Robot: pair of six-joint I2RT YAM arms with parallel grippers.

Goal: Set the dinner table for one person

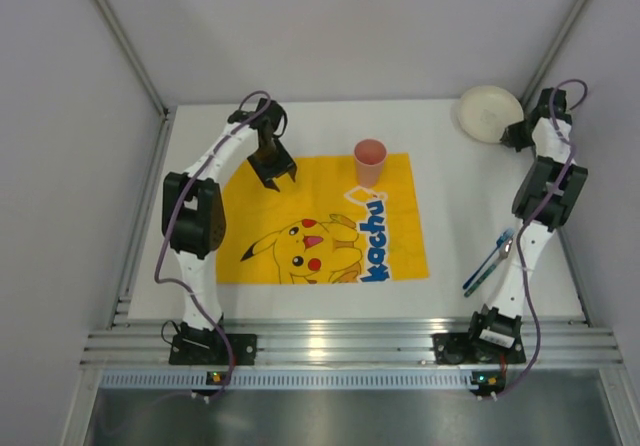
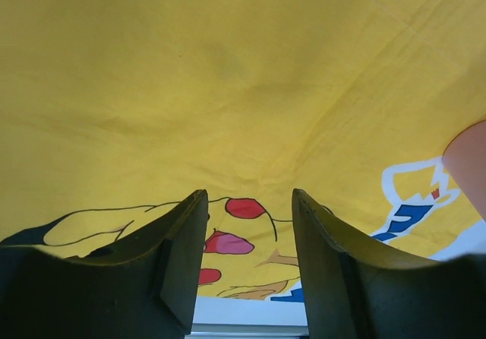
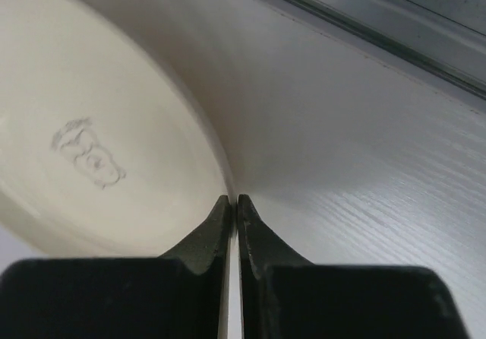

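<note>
The right jaws are pinched on the plate (image 1: 488,113) rim, far right on the bench (image 1: 450,186), the left jaws held apart, empty; so thin a hold could be lost in lifting.

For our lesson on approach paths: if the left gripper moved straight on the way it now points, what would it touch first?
Most likely the yellow placemat, right ahead of the open left gripper; the pink cup sits off to the side.
</note>
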